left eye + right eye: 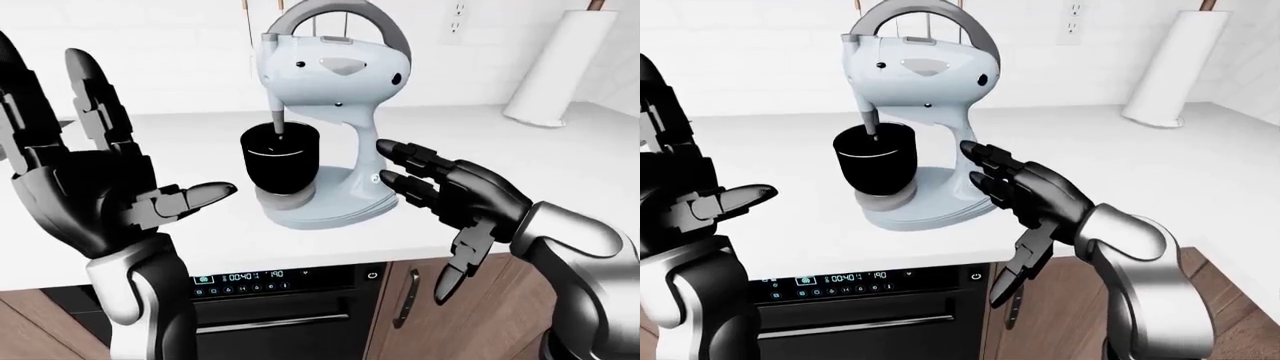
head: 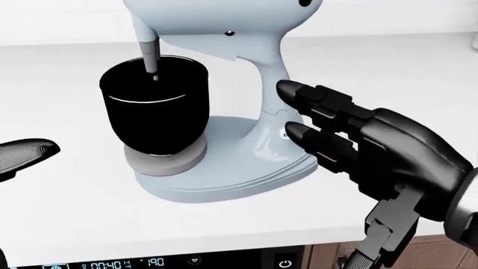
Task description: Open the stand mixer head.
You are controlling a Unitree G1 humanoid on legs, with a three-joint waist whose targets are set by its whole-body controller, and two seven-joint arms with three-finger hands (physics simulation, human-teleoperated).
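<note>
The stand mixer (image 1: 330,127) stands on the white desk (image 1: 520,172), just beyond the right hand (image 1: 455,199) and up and to the right of the left hand (image 1: 90,187); its head (image 1: 335,67) is down, level over the black bowl (image 1: 280,159), with the beater shaft (image 1: 277,120) reaching into the bowl, so the task's step looks not yet done; the right hand's fingers (image 2: 321,101) are spread and empty, their tips pointing at the mixer's neck and base, very near the pedestal, though whether they touch it cannot be told from these views; that placing reads as a reach toward the column, perhaps to steady the base or to find a lock, but no lever can be made out; the left hand is raised with palm open, fingers (image 1: 95,97) splayed upward and thumb pointing toward the bowl, gripping nothing and well apart from the mixer, probably held ready to come under the nose of the head and lift it; a paper towel roll (image 1: 555,67) stands far beyond the right fingers against the wall, and an oven panel (image 1: 260,277) shows below the desk edge, under both hands; tipping the head will likely need an upward push at its bowl end while the base stays put
</note>
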